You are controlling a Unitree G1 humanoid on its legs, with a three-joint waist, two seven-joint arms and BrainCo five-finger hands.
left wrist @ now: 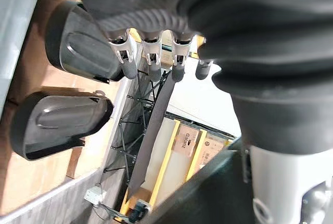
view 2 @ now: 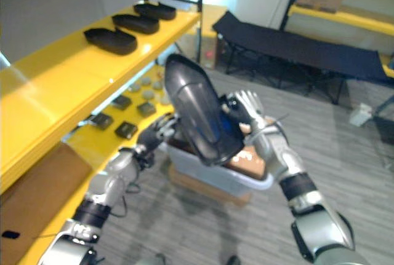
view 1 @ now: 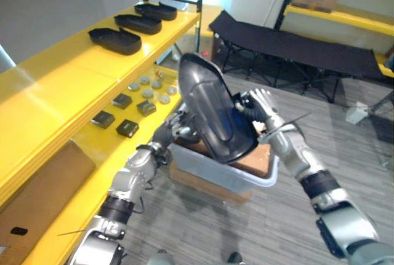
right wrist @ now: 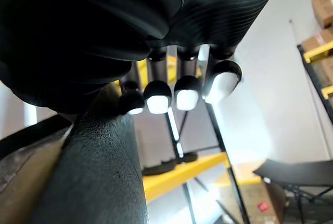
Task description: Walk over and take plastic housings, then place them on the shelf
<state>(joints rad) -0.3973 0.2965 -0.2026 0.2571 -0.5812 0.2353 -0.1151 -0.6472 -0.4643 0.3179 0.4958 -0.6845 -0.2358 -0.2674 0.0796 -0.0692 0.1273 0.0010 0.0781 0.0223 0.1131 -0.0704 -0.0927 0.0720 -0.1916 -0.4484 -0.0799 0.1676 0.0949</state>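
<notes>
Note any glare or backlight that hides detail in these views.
Left eye view: sheen on the yellow shelf and the held plastic housing. Right wrist view: backlight whitens the fingers of the right hand. Left wrist view: bright background behind the left hand.

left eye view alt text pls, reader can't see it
The right hand holds a black plastic housing, tilted, above a grey bin on a cardboard box. To their left, a yellow shelf carries three more housings.
</notes>
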